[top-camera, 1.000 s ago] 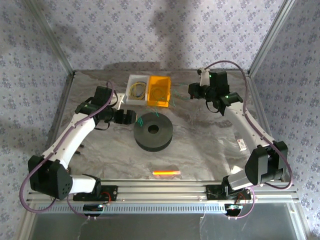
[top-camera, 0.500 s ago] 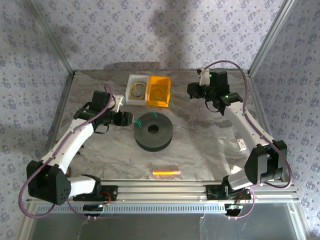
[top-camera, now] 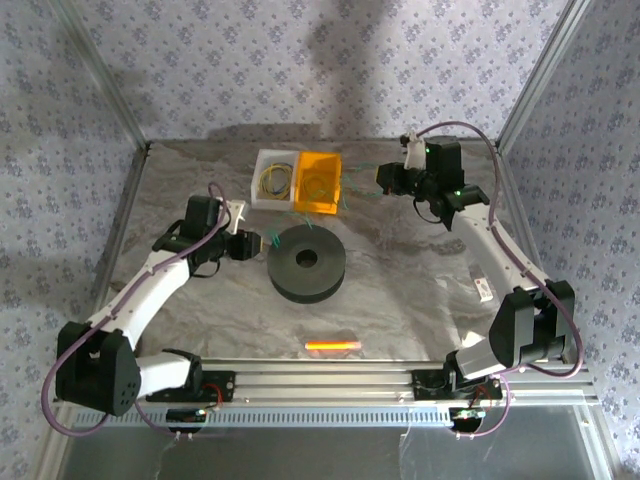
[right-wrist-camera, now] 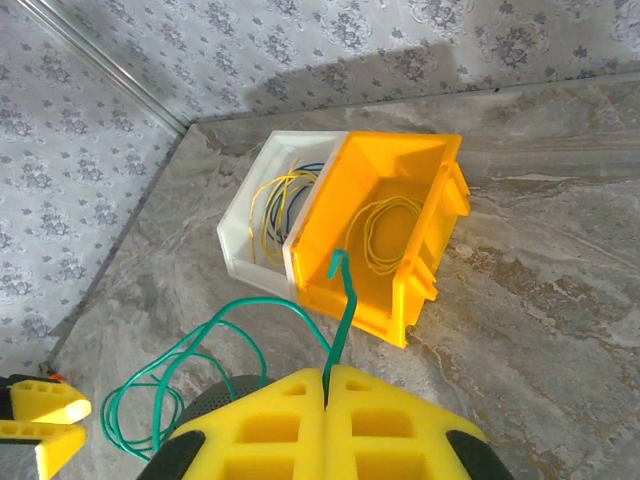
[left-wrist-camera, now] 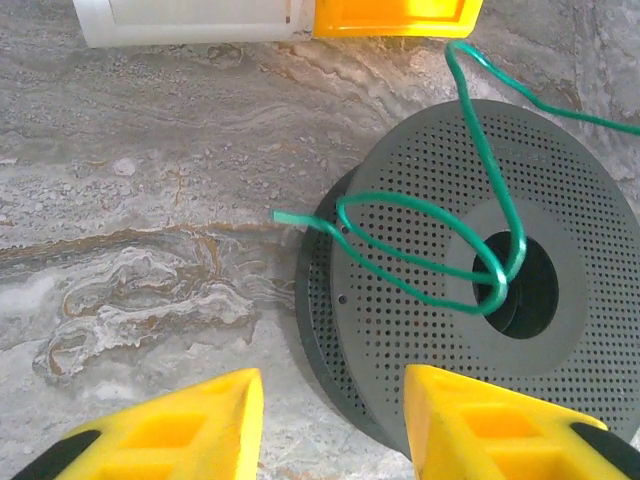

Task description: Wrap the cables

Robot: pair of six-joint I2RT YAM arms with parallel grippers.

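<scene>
Two arms at work: both YAM grippers flank the black perforated spool (top-camera: 306, 262), which lies flat on the marbled table
Cable: the thin green cable (right-wrist-camera: 341, 320) loops loosely over the spool's upper flange and hangs clear of its hub hole; no turns sit round the core yet
Right gripper (right-wrist-camera: 327, 385): fingers pressed together on the cable, one short hooked tip poking out past them; it hangs beyond the spool, on its right
Left gripper (left-wrist-camera: 335, 430): yellow fingers apart with nothing between them; it sits at the spool's left rim
Key relation: the cable's loose end juts just past the spool's left rim, directly ahead of the left gripper, which is by far the nearer arm
Heading: that end points away from the hub; its long axis runs across the finger gap, not along it
Judgement: a clean pinch probably needs the left wrist advanced and turned
</scene>
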